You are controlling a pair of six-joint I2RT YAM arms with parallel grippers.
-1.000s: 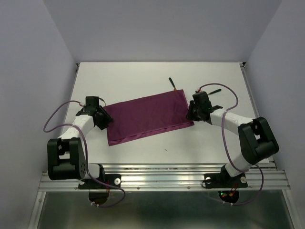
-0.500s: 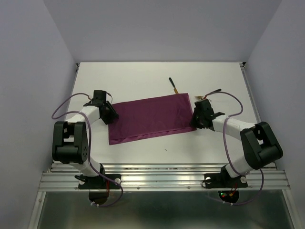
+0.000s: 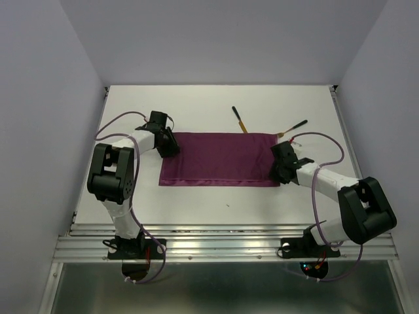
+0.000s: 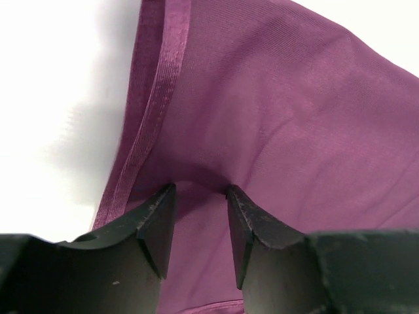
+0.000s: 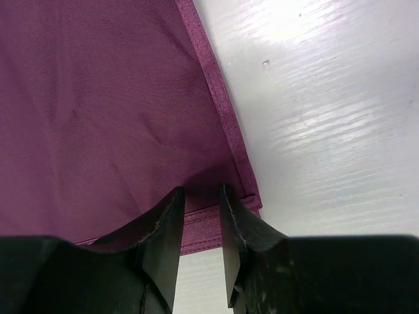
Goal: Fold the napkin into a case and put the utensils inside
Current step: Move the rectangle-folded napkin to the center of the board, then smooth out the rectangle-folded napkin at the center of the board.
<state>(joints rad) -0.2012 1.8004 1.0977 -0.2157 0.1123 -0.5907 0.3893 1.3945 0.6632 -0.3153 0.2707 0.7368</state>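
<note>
overhead, two utensils point(image 3: 239, 120) are lying beyond the napkin point(image 3: 219, 159); my wrist views are showing only my left gripper point(image 4: 201, 206) and right gripper point(image 5: 201, 206), each narrowly parted, over cloth.

Bright, even overhead light; glare streaks on the white table point(image 5: 340, 118), soft shadows, blurred near-lens wrist views.
</note>
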